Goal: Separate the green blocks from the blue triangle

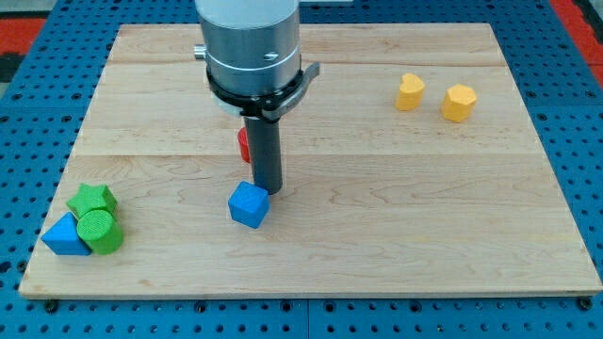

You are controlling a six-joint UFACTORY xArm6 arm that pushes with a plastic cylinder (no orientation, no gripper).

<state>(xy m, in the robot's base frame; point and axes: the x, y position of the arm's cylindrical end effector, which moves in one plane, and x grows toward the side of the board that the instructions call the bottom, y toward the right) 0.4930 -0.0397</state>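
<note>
Red block (243, 144) mostly hidden behind rod, shape unclear, arm cut off at top

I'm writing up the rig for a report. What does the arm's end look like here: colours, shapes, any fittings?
A wide silver-grey metal cylinder enters from the view's top, ringed below by a black collar with a small bracket on its right. A straight dark rod hangs from it, ending in my tip. No cables or markings show.

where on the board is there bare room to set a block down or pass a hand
Free: the wide patch between the blue cube and the two yellow blocks, down to the view's bottom right. Crowded: bottom-left corner, where green star, green cylinder and blue triangle touch; my tip meets the cube.
</note>
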